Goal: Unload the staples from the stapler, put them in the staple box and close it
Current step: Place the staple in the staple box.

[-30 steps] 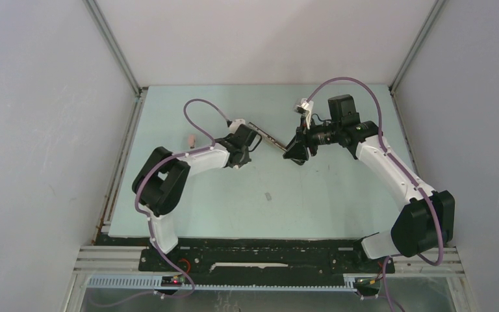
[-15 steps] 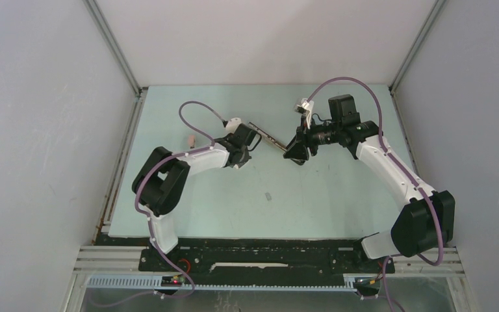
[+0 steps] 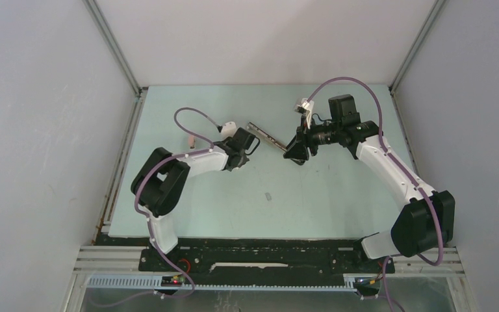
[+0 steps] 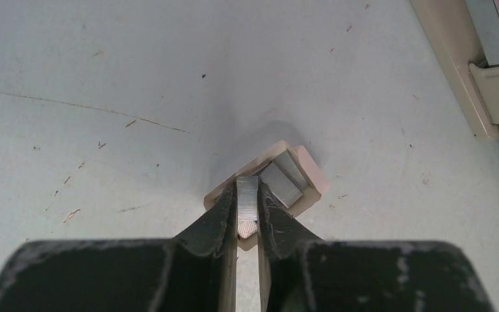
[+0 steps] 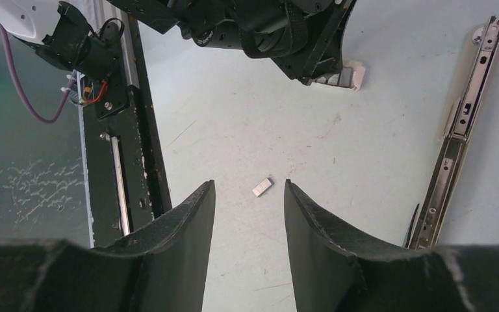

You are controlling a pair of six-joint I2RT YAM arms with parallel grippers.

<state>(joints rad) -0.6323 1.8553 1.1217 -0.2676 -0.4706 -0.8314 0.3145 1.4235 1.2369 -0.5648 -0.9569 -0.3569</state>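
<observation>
Left gripper (image 4: 248, 214) is clamped on a short silvery-grey metal staple strip (image 4: 247, 195), directly over the small open box of staple strips. The strip's long axis runs along the fingers, away from the wrist. A second strip (image 4: 284, 183) lies just right of it. Right gripper (image 5: 248, 190), parted and empty, stands well apart; the left arm is nearer.
</observation>
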